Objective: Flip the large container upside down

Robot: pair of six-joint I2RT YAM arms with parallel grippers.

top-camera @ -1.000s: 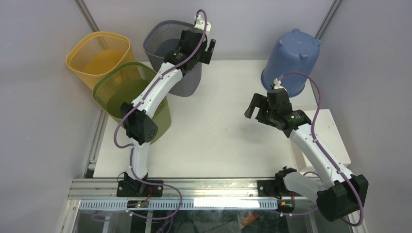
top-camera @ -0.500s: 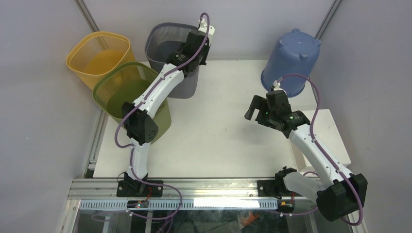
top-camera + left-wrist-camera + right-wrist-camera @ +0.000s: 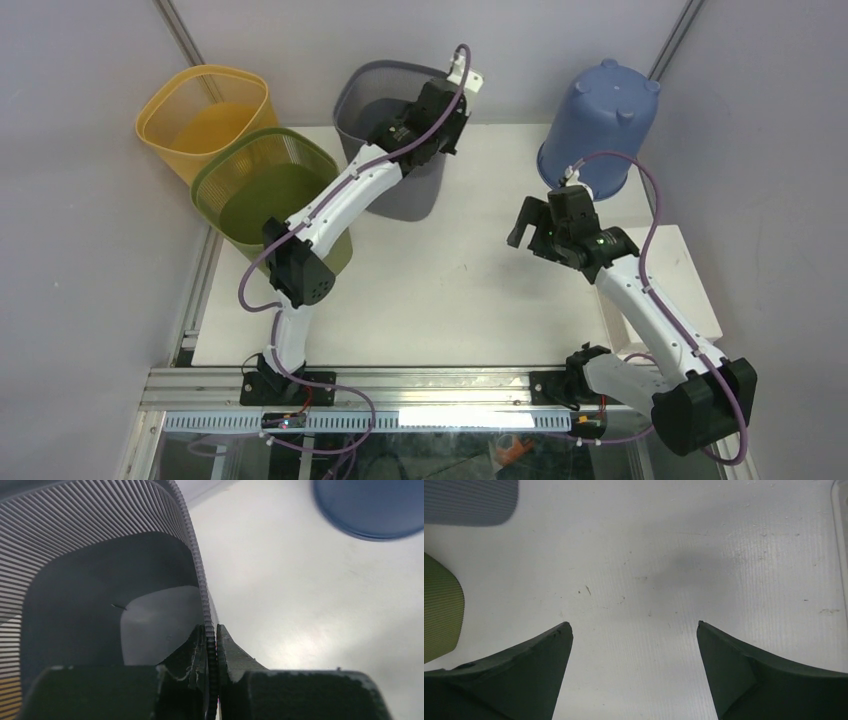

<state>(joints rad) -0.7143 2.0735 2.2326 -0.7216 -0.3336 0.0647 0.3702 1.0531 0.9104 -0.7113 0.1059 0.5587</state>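
one wall of the grey bin [image 3: 90,535] sits pinched in the left claw [image 3: 210,632], right claw [image 3: 634,625] spread.

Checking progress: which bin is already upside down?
The blue plastic bin, base up; yellow mesh bin, green mesh bin and grey mesh bin open upward.

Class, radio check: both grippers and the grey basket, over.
Left gripper shut on grey basket rim. Right gripper open over table. Basket opening up, not yet flipped. Green basket close beside it.
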